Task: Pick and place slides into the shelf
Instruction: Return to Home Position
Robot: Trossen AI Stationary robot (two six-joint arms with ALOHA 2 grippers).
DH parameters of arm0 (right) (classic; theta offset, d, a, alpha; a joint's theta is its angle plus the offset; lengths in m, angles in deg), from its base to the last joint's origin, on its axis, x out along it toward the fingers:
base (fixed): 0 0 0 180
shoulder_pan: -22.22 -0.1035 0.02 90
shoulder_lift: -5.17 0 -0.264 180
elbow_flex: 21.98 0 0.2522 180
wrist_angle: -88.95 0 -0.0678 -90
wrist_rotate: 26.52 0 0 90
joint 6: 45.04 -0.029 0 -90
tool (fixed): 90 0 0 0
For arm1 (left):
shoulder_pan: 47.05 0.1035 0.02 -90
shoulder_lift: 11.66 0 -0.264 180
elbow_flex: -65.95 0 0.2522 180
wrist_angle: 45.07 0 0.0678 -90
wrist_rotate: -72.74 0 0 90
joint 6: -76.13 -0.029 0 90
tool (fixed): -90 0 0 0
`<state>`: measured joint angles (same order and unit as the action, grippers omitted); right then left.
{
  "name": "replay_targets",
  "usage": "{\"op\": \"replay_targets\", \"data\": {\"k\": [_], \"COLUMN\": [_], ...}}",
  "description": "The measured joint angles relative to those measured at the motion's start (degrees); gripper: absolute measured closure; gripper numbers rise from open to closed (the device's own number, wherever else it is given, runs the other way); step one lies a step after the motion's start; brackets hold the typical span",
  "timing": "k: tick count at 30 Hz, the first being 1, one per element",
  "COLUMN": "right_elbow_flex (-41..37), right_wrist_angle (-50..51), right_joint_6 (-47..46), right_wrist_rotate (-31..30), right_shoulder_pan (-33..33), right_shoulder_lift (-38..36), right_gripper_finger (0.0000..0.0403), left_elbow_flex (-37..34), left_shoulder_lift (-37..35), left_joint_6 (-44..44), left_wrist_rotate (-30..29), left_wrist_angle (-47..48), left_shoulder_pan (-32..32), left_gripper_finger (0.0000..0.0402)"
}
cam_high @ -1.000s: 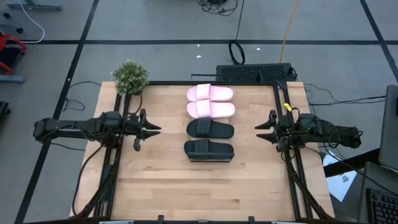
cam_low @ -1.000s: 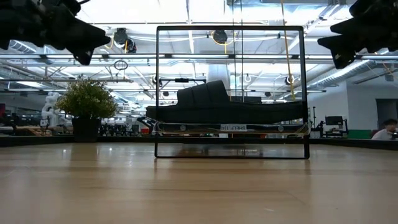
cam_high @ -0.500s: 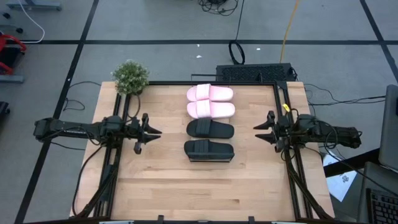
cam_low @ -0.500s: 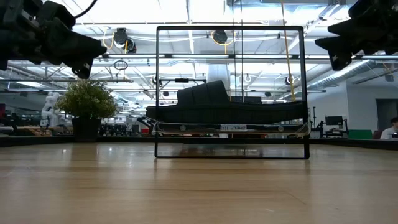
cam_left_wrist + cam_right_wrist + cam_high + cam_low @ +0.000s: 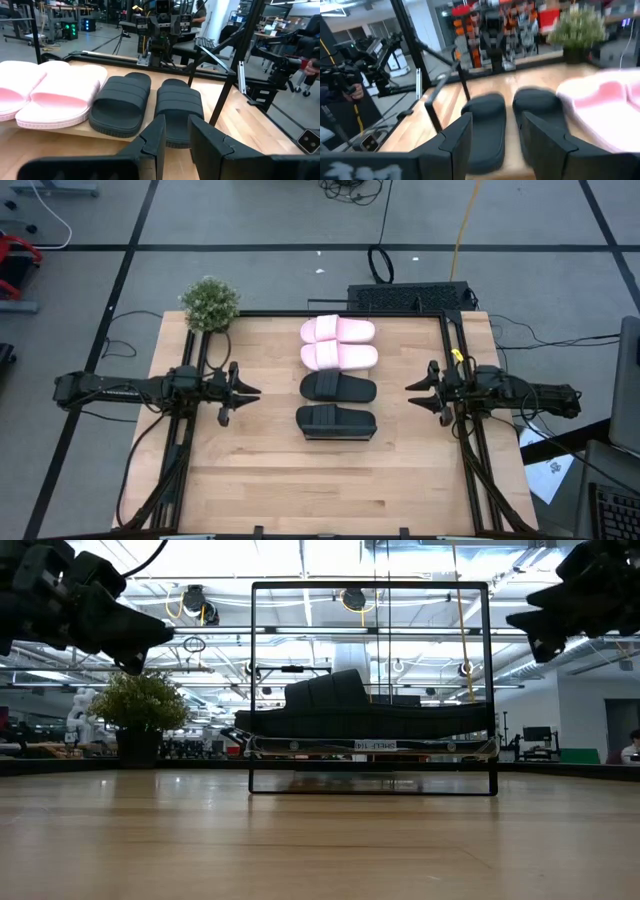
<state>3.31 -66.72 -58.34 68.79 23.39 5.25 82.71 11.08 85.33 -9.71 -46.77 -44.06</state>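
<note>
Two pale pink slides (image 5: 338, 330) (image 5: 339, 357) and two black slides (image 5: 338, 388) (image 5: 336, 422) lie side by side in a row on the board of the shelf (image 5: 370, 584), a thin dark-edged frame at mid-table. In the low view the nearest black slide (image 5: 360, 710) rests on its sole, raised above the tabletop. My left gripper (image 5: 252, 390) hangs level at the left of the shelf, pointing at the black slides (image 5: 122, 102), open and holding nothing. My right gripper (image 5: 412, 387) hangs level at the right, open, also with nothing between its fingers.
A small potted plant (image 5: 210, 304) stands at the table's far left corner. A dark box (image 5: 408, 298) sits past the far edge. Bare wood tabletop (image 5: 330, 490) stretches between the shelf and the near edge. People and equipment show in the room beyond.
My left gripper has sunk a little and stays level and open. The slides and the shelf have not moved.
</note>
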Motion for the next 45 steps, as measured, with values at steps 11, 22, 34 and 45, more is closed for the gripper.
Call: {"op": "replay_targets", "data": {"k": [11,22,34,45], "right_elbow_flex": [-7.4,-10.5,-10.6,-10.7], "right_wrist_angle": [-11.5,-14.8,-15.1,-15.1], "right_joint_6": [2.7,2.7,2.0,2.0], "right_wrist_rotate": [0.4,0.5,0.5,0.5], "right_shoulder_pan": [0.0,0.0,0.0,0.0], "right_shoulder_lift": [0.0,0.1,0.1,0.1], "right_gripper_finger": [0.0241,0.0241,0.0241,0.0241], "left_elbow_flex": [0.0,0.0,0.0,0.0], "left_shoulder_lift": [0.0,0.1,0.1,0.1], "left_joint_6": [-1.6,2.2,3.2,3.2], "left_wrist_rotate": [0.0,0.0,-0.1,-0.1], "left_wrist_angle": [0.4,0.7,0.7,0.7], "left_shoulder_pan": [0.0,0.0,0.0,0.0], "left_gripper_finger": [0.0319,0.0319,0.0319,0.0319]}}
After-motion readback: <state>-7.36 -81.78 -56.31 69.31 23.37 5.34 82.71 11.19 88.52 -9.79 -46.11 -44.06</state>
